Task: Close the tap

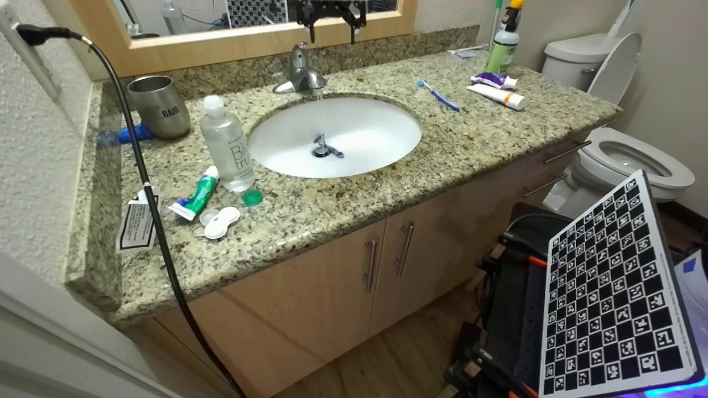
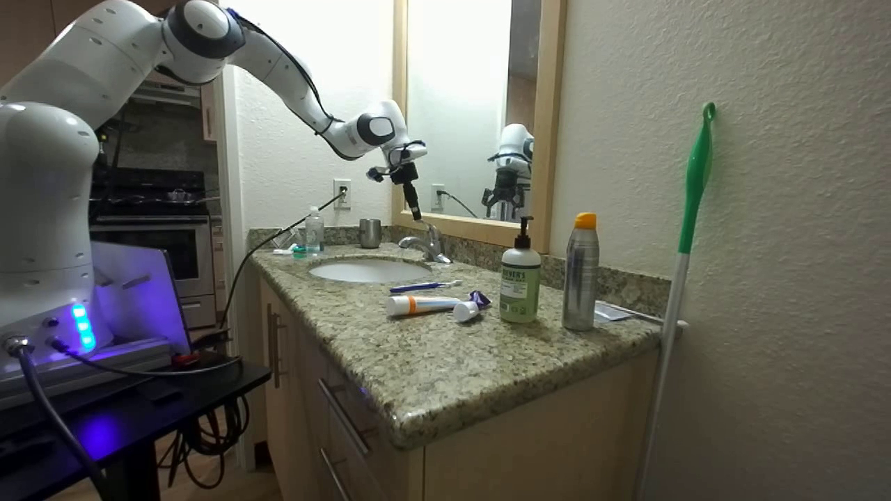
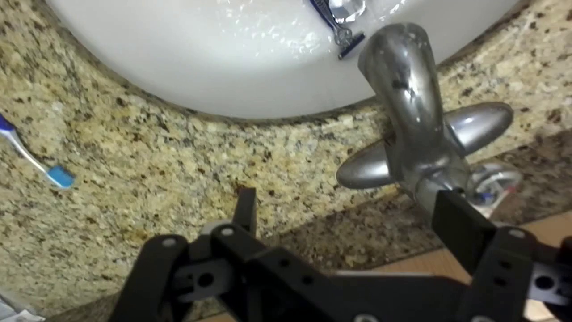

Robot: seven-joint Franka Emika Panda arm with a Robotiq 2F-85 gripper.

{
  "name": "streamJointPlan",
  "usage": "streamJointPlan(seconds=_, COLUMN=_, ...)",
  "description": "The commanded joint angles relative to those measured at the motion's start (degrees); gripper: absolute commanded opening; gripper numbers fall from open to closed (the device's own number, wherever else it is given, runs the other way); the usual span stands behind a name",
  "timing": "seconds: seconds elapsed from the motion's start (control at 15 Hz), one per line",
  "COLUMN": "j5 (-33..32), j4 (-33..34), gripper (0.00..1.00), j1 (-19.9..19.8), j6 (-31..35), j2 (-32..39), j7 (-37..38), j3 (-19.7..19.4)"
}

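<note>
- The tap stands just below the tool, nearer one finger; I cannot tell whether that finger touches it.
- Water seems to run below the tool into the basin, so closing looks undone; moving the handle remains.
- The tool's jaws stand wide apart, holding nothing.
- The arm arches over the tabletop, wrist bent, tool angled downward.

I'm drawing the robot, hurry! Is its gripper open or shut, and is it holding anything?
Gripper: open, holding nothing.
</note>
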Motion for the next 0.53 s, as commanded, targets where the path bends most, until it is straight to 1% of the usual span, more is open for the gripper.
streamJointPlan(seconds=0.0, j5=0.9, j4=-8.7, gripper=1.0, j1=-2.4, j6=5.7, j2=-8.5, j7=-7.6, j3=2.4)
streamJointPlan(seconds=0.07, j5=-0.1, j4=-2.7, gripper=1.0, j1=-1.4, j6=2.6, j2=-3.6, j7=-3.7, j3=1.0)
streamJointPlan(seconds=0.2, j5=0.0, j4=-4.9, gripper=1.0, j1=-1.8, j6=3.2, j2=-6.4, j7=-5.7, j3=1.3)
streamJointPlan(seconds=0.27, j5=1.0, j4=-3.9, gripper=1.0, j1=-2.3, j6=0.9, j2=-5.5, j7=-6.0, j3=2.0)
streamJointPlan(seconds=0.33, j5=1.6, j4=-3.1, gripper=1.0, j1=-2.5, j6=0.9, j2=-4.2, j7=-5.9, j3=2.5)
streamJointPlan(seconds=0.47, j5=2.3, j4=-3.3, gripper=1.0, j1=-2.5, j6=4.0, j2=-2.4, j7=-6.2, j3=3.2)
